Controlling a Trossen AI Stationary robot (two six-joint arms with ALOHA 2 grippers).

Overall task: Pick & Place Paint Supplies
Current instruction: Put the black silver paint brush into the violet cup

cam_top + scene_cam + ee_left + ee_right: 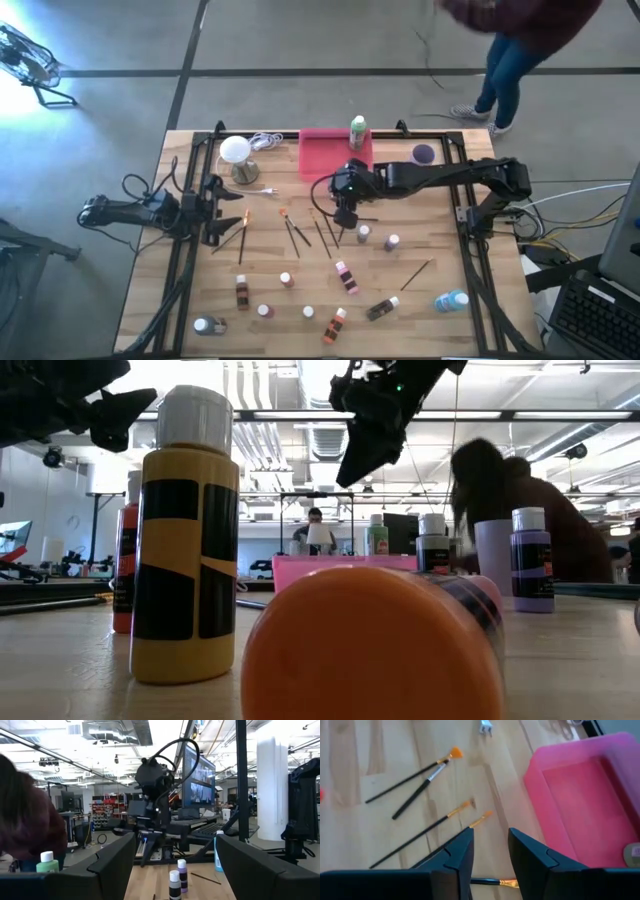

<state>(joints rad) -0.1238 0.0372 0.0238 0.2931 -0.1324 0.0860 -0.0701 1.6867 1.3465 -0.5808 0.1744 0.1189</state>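
**Q:** Orange disc (370, 645) fills the foreground of the low view. What does it belong to, and what surrounds it?

**A:** It is the base of a bottle lying on its side, cap away from the lens, on a pale wooden table (430, 330). A yellow-and-black bottle (185, 550) stands upright just to one side. Beyond is an open workshop with a grey floor, ceiling ducts and monitors. A person (510, 50) stands past the far edge.

**Q:** How do the paint supplies look and lie?

**A:** Small white-capped bottles are scattered over the near half, some upright, some on their sides. A blue bottle (452, 300) stands near the right edge and a green bottle (358, 130) stands at the far rim of the pink tray (325, 155). Thin dark-handled paintbrushes (296, 235) lie loose at mid-table.

**Q:** And the grippers?

**A:** Right gripper (345, 215) hangs above the brushes, just in front of the tray, its fingers (457, 855) narrowly apart with bare wood showing between them. Left gripper (232, 212) waits at the left side, jaws wide apart and empty.

**Q:** Where is free room?

**A:** Bare wood lies on the near right, between the bottles. A globe lamp (235, 150) occupies the far left.
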